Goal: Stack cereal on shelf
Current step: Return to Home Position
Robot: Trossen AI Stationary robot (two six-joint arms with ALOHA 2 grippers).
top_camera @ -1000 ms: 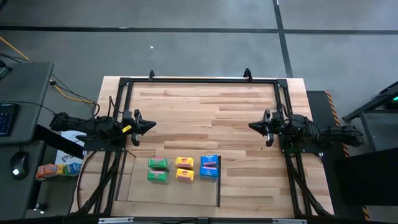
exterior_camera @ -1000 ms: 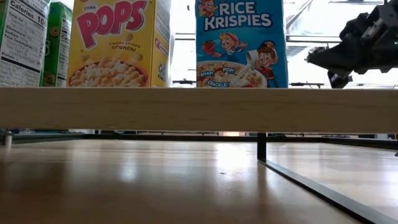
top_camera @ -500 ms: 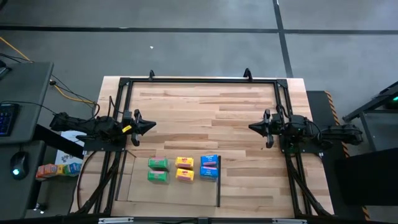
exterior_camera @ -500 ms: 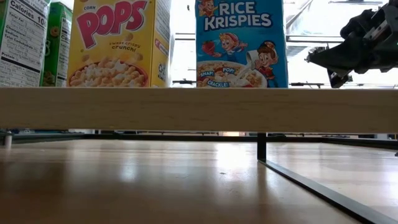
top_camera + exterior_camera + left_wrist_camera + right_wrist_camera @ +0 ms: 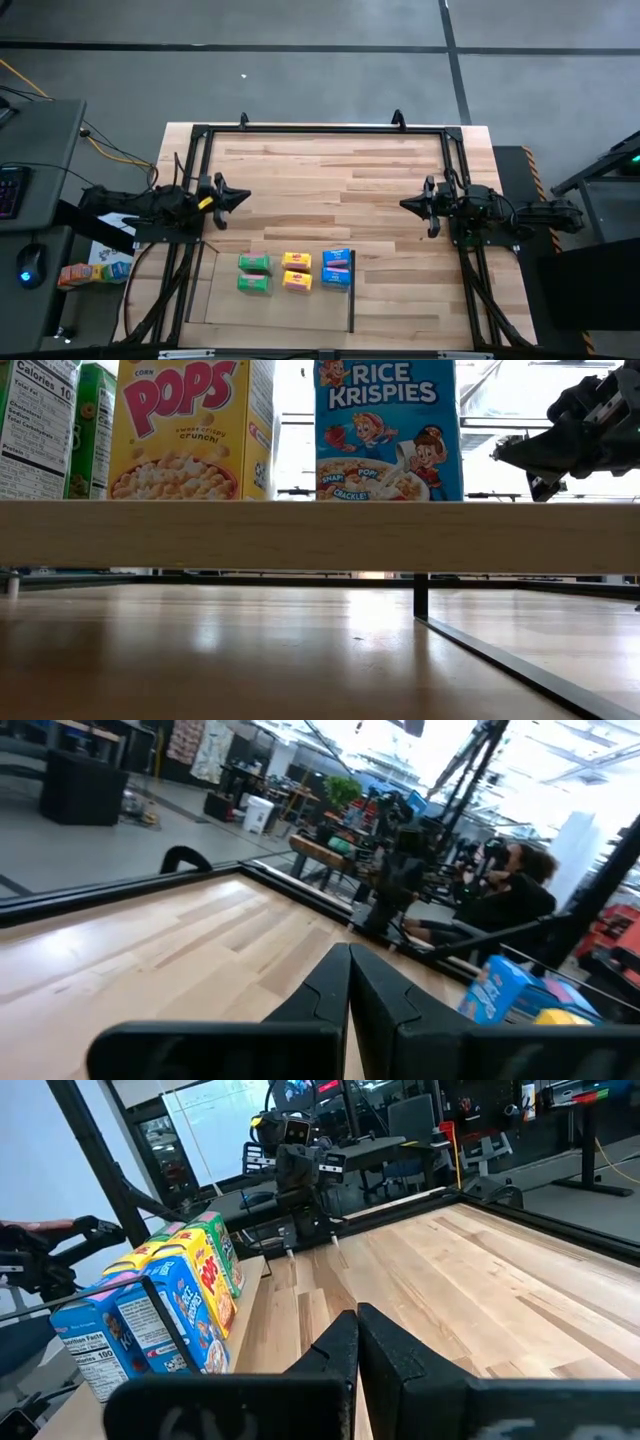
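I see left jaws together at desk left side, right jaws together at right; cereal on shelf.

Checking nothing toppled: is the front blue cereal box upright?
Upright: the blue box stands with its print level in the low view.

Cereal partly hidden
The shelf covers every box's bottom; the green box shows only a sliver.
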